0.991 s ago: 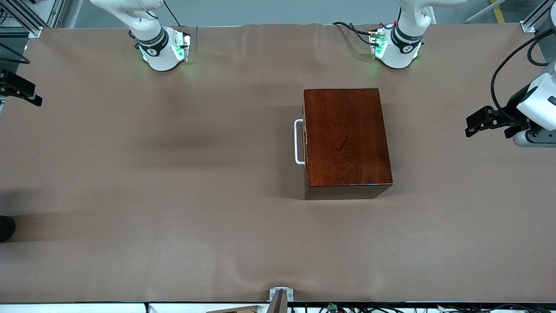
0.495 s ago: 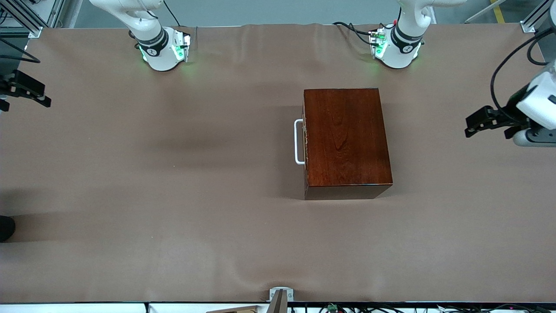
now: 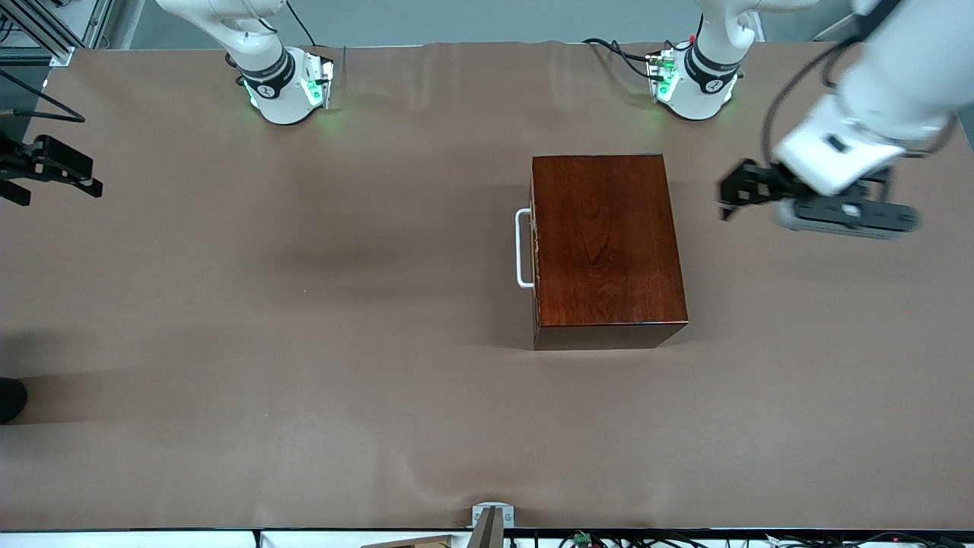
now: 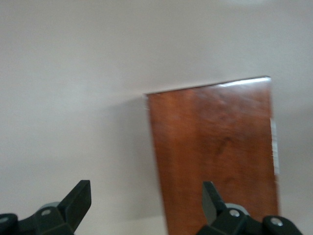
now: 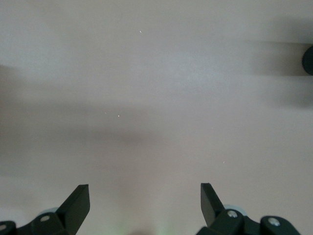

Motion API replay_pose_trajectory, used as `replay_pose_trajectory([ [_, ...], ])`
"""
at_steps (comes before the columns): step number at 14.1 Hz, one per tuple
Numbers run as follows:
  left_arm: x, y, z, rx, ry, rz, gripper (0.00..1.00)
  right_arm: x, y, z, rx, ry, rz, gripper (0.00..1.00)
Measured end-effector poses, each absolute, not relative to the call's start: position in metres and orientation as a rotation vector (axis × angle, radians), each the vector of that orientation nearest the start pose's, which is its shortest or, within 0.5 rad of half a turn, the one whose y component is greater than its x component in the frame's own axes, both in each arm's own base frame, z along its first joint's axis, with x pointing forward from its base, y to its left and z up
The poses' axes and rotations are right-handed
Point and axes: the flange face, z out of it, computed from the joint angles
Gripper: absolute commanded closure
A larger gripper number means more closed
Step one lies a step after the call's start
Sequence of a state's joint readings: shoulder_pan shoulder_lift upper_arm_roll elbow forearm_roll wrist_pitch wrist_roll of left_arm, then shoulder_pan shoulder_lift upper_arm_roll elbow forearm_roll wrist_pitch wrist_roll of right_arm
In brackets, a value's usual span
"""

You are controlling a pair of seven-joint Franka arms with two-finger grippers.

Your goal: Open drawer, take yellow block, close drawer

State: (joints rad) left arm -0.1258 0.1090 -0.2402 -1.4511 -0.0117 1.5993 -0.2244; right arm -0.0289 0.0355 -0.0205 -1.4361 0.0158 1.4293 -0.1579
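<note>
Your right end effector (image 3: 47, 171) hung over the bare brown desk (image 3: 304, 342) at the right arm's end, up in the air and well apart from everything else. Its two fingers (image 5: 78, 200) stood spread wide with nothing between them, and only the desk cover showed under them in the right wrist view.

Toward the middle of the desk, you had the dark reddish-brown wooden box (image 3: 605, 243) standing flat. Its drawer (image 3: 535, 251) was pushed fully in, flush with the box front, so nothing of its inside showed. The white U-shaped handle (image 3: 522, 248) on that front pointed toward the right arm's end of the desk, with no end effector touching it. You could not see the yellow block in any view, so I cannot tell you where it lay.

Your left end effector (image 3: 736, 192) hovered over the desk just beside the box, on the box's side toward the left arm's end. Its fingers (image 4: 78, 198) were also spread wide and gripped nothing. In the left wrist view the box's polished top (image 4: 215, 147) lay below them, not touched.
</note>
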Motion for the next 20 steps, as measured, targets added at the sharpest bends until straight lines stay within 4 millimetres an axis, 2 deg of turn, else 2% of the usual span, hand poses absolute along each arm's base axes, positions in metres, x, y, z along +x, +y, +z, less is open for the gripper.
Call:
replay_pose_trajectory([
  [4, 0.518, -0.335, 0.602, -3.203, 0.123, 0.034, 0.0, 0.55, -0.027, 0.654, -3.116, -0.166, 0.078, 0.0],
  [6, 0.497, -0.391, 0.585, -3.201, 0.057, 0.081, 0.0, 0.55, -0.027, 0.653, -3.116, -0.168, 0.08, 0.0],
  [8, 0.477, -0.442, 0.557, -3.166, -0.014, 0.094, 0.0, 0.55, -0.027, 0.653, -3.116, -0.168, 0.08, 0.0],
  [11, 0.451, -0.507, 0.5, -3.085, -0.002, 0.03, 0.0, 0.55, -0.028, 0.654, -3.117, -0.163, 0.078, 0.0],
  [12, 0.444, -0.524, 0.48, -3.067, -0.016, 0.018, 0.0, 0.55, -0.03, 0.654, -3.118, -0.16, 0.075, 0.0],
  [14, 0.44, -0.544, 0.441, -3.04, -0.033, 0.01, 0.0, 0.551, -0.033, 0.654, -3.121, -0.149, 0.061, 0.0],
  [17, 0.446, -0.557, 0.395, -3.004, -0.032, -0.01, 0.0, 0.552, -0.042, 0.654, -3.124, -0.126, 0.054, 0.0],
  [20, 0.442, -0.566, 0.356, -2.952, -0.013, -0.006, 0.0, 0.552, -0.046, 0.654, -3.124, -0.113, 0.051, 0.0],
])
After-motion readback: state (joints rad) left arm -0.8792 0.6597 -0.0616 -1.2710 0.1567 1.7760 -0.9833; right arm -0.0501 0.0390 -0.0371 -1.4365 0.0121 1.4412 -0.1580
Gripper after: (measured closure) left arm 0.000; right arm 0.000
